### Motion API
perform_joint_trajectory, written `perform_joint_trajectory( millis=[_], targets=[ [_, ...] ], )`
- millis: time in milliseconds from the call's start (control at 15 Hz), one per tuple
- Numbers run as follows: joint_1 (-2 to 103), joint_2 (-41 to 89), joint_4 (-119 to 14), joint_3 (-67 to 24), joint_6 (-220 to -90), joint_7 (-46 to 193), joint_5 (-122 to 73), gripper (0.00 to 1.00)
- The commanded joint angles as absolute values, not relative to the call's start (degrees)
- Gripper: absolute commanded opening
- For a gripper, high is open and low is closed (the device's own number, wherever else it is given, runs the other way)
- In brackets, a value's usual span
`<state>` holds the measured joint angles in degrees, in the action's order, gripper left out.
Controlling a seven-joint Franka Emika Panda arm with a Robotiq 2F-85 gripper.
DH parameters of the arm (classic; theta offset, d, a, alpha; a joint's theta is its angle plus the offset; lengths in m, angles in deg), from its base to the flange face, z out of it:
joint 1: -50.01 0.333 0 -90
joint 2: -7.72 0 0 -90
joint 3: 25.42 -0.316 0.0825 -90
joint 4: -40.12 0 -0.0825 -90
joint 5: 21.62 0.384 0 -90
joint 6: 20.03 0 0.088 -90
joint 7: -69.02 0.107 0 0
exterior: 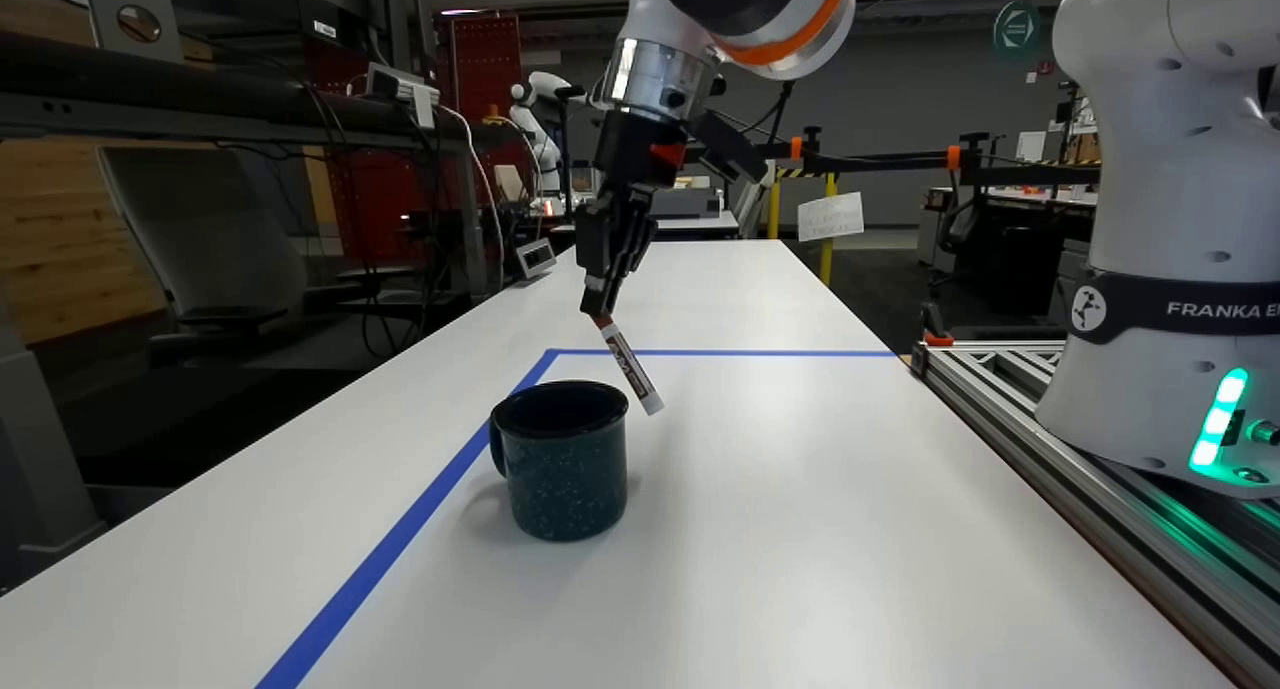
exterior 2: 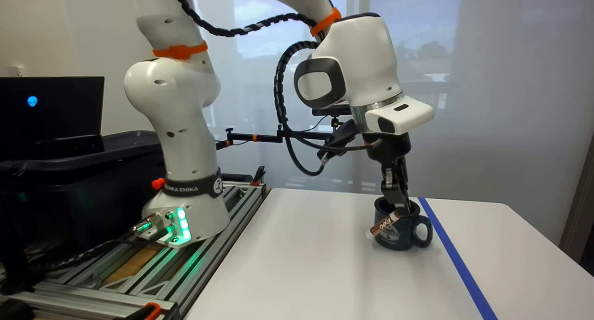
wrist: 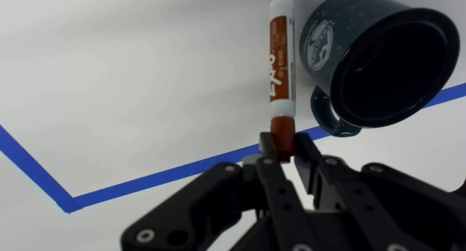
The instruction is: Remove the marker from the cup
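Observation:
The marker is white with a reddish-brown label and a reddish-brown cap. My gripper is shut on the cap, one finger on each side of it. The marker hangs tilted, white end down, outside the cup. The wrist view shows the marker beside the cup, with a small gap. The dark teal speckled cup stands upright on the table, its handle by the blue tape. In an exterior view the marker overlaps the front of the cup, with the gripper above.
The white table carries blue tape lines. The robot base stands on a metal rail frame along the table edge. A laptop and a dark bin stand behind it. A small grey device sits at the far table edge.

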<state>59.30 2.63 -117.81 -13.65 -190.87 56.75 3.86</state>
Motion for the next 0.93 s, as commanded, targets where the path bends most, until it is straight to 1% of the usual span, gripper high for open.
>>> perform_joint_trajectory(
  millis=[0,400,867],
  targets=[
    [64.6,1.6,-117.6,-9.2,-188.6,43.9,19.7,0.05],
    [64.7,5.8,-115.0,-5.7,-184.1,25.6,38.7,0.05],
    [62.9,16.1,-110.1,-4.7,-178.7,14.0,50.4,0.05]
  ],
)
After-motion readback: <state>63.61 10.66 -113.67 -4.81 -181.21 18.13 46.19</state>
